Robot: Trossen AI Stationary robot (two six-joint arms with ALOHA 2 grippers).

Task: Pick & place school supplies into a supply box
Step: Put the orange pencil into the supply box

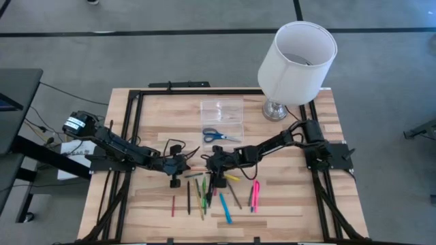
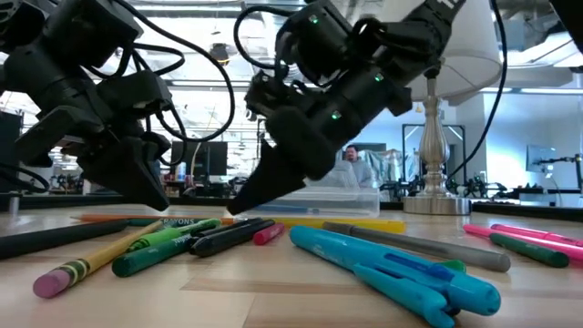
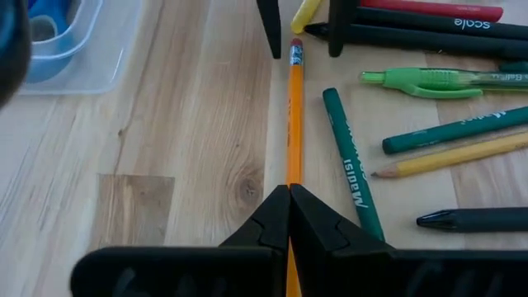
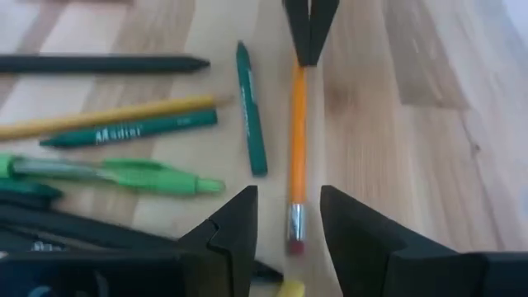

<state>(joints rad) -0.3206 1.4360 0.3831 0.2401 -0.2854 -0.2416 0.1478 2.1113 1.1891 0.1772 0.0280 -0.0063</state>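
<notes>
An orange pencil (image 3: pixel 294 115) lies flat on the wooden table, its eraser end (image 4: pixel 294 224) pointing toward my right gripper. My left gripper (image 3: pixel 289 191) (image 1: pixel 178 168) is shut on the pencil's other end. My right gripper (image 4: pixel 289 206) (image 1: pixel 212 169) is open and low over the table. Its two fingers stand on either side of the eraser end; I see no touch. The clear supply box (image 1: pixel 221 111) rests on the table at the far middle. Blue-handled scissors (image 1: pixel 219 135) lie in its near part. My left gripper pinches the orange pencil's shaft (image 3: pixel 290 177) between its two shut fingertips, at the end away from the eraser. The fingers slant down from the table's left side and lie along the pencil. The pencil rests flat on the table.
Green, black and yellow pens and pencils (image 1: pixel 203 194) lie scattered just near of both grippers, with a blue pen (image 1: pixel 225 209) and pink markers (image 1: pixel 255 194) to the right. A white-shaded lamp (image 1: pixel 296 61) stands at the far right corner. A black frame (image 1: pixel 133 129) runs along the table's edges.
</notes>
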